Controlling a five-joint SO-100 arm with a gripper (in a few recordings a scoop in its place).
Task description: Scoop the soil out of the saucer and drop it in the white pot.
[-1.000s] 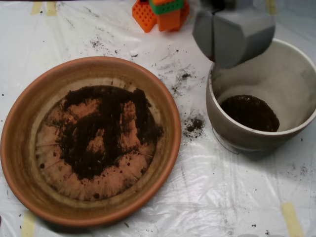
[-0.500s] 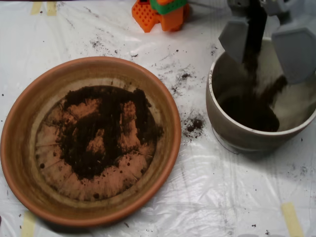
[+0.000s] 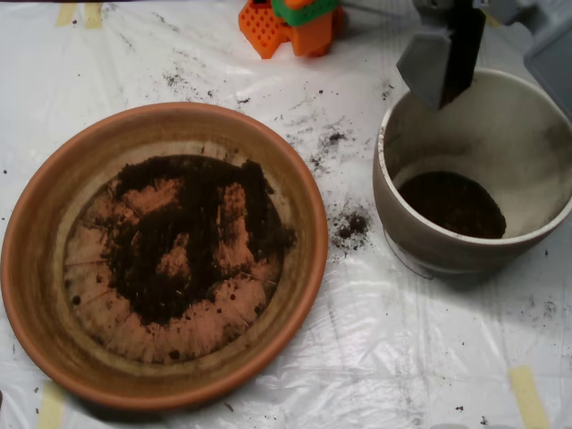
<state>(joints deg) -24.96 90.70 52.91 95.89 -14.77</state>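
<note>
The end effector [image 3: 500,49] hangs at the upper right of the frame above the white pot [image 3: 420,228], its two shells spread apart with a dark residue on the left shell's inner face. Soil [image 3: 451,204] lies in the pot's bottom; a larger patch of soil [image 3: 192,237] covers the saucer [image 3: 308,268] at left centre. Risks: clinging residue may drop onto the worktop [image 3: 393,349] during the return; spilled crumbs [image 3: 351,223] already lie between the vessels. A low traverse could strike the pot rim.
</note>
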